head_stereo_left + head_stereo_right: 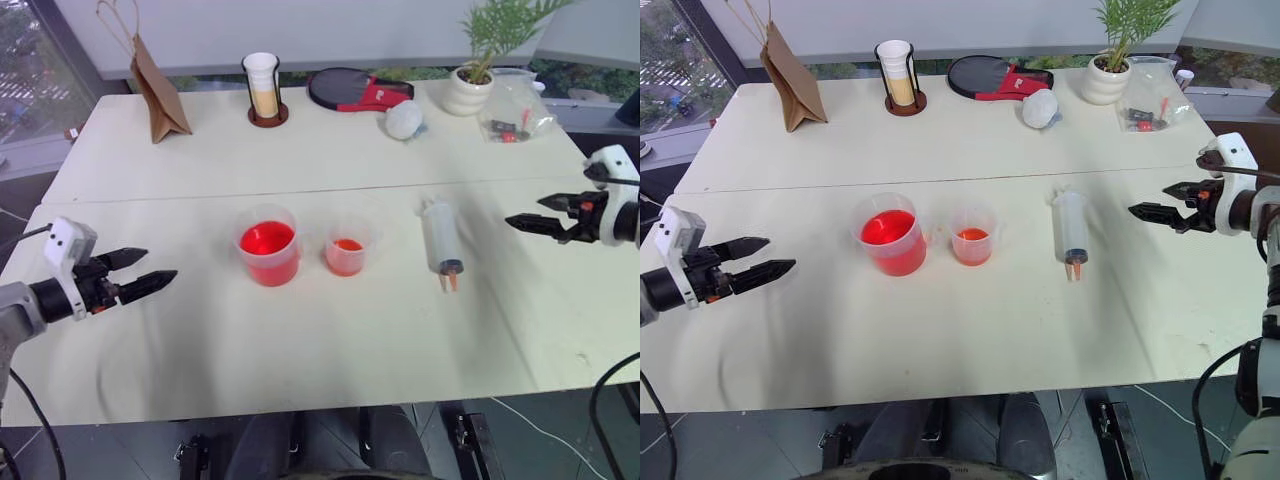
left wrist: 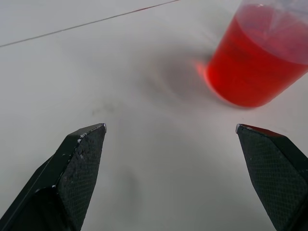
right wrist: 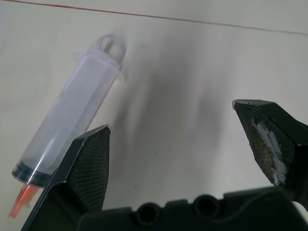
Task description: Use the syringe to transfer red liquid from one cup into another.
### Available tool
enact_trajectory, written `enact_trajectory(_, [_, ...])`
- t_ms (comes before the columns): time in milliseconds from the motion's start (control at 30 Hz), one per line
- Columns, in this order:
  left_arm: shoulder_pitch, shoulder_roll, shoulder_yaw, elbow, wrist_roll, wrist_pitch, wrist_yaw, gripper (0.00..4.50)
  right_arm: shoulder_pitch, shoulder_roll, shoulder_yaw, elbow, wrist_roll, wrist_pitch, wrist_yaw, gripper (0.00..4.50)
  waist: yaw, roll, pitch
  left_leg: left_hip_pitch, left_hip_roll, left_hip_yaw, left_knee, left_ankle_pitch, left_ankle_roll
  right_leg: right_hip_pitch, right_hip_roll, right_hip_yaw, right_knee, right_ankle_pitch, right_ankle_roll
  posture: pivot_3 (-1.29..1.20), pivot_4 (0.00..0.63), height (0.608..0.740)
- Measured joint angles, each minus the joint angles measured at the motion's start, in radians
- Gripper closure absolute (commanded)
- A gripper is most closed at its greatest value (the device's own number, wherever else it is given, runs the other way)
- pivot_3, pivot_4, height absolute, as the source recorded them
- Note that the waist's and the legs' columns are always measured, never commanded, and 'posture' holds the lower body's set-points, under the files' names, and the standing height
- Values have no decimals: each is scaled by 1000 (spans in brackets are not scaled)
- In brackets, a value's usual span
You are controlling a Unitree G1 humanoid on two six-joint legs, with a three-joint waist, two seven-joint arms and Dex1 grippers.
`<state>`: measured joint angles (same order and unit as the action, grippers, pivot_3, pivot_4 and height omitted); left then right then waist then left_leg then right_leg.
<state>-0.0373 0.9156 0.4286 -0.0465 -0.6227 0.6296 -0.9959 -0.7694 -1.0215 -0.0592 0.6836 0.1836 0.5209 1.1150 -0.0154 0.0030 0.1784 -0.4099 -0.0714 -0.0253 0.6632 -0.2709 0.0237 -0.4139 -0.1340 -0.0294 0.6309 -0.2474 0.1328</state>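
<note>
Nearest you, at the front left of the table [image 1: 300, 350], your left gripper [image 1: 148, 270] hangs just above the surface with its two black fingers spread apart and nothing between them; across on the right, your right gripper [image 1: 530, 215] also stands wide apart and empty, its tips aimed toward the syringe [image 1: 440, 243] and well short of it. You have two clear cups side by side in the middle of the near table, close together and not touching: the larger beaker [image 1: 268, 245], with a rim spout, holds bright red liquid [image 1: 267, 240] to roughly three quarters of its height, and the smaller cup [image 1: 347, 246] just to its right holds a shallower pool of orange-red liquid. One syringe lies flat on the table to the right of the smaller cup, apart from both cups, with its orange-red nozzle pointing toward you and its ringed white plunger end pointing away; in your right wrist view its barrel looks clear and thick, with a dark seal near the nozzle end, and the plunger looks pushed in. Along the far table you can count one brown paper bag [image 1: 153, 90], one stack of cups in a dark wire holder [image 1: 264, 90], one black and red paddle [image 1: 355, 90], one pale rounded lump [image 1: 404, 120], one potted plant [image 1: 475, 75] in a white pot, and one clear plastic bag [image 1: 515, 110] with small items inside that are too small to tell
</note>
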Motion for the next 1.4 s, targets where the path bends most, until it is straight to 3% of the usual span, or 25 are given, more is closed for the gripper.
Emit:
enact_trajectory(600, [-75,0,2,36,19,-31,33,31,-38,28,19,82,-65,-51,-60,0,2,0,0,0,0,0,0,2,-3,0,0,0,0,0,0,0,150,740])
enact_trajectory(833, [-239,10,-89,211,105,-120,-10,31,-195,60,57,214,-136,-69,-127,0,-2,0,0,0,-1,1,0,2,-4,0,1,0,1,0,0,0,150,740])
enact_trajectory(967, [-316,46,-159,265,113,-111,-119,31,-308,68,72,261,-155,-3,-120,0,-3,0,0,-1,-1,1,-1,2,-3,-2,1,0,1,0,0,0,150,740])
enact_trajectory(1167, [-628,111,-255,259,99,-89,-312,31,-547,147,200,228,-184,298,20,0,-4,-1,1,-6,-1,1,1,3,-4,-8,1,0,3,0,0,0,150,740])
enact_trajectory(1400, [-668,50,-372,172,102,-88,-392,31,-577,198,383,285,-240,521,203,0,-5,-1,1,-16,-1,1,4,2,-3,-15,2,-1,6,0,1,0,150,740])
